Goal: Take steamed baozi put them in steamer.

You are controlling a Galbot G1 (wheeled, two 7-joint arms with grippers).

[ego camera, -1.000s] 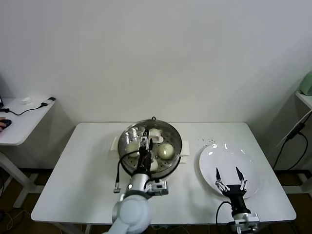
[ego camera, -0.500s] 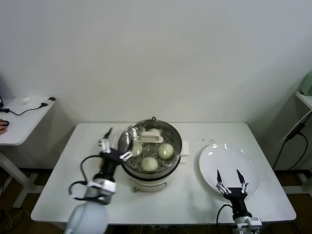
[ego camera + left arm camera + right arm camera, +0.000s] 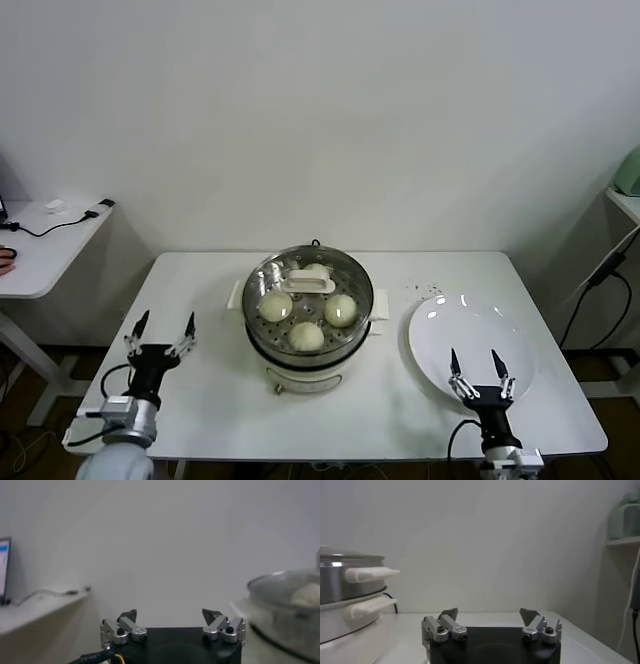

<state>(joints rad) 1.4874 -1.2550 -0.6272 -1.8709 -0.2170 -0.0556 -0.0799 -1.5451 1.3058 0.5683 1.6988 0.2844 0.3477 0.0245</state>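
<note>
White wall is backing a white counter [image 3: 200, 290]. At its middle the steamer [image 3: 310, 310] is sitting under a glass lid [image 3: 310, 283], holding four steamed baozi [image 3: 306, 336] on its perforated tray. Bare counter is lying open on the steamer's left, out to that edge, where the left pincer [image 3: 160, 333] is hovering, spread wide and holding nothing. Toward the right edge a white plate [image 3: 470, 325] is lying, and the right pincer [image 3: 479, 374] is hanging over its near rim, spread and holding nothing.

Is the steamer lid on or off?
On. The glass lid with its white handle sits over the steamer; four buns show through it.
</note>
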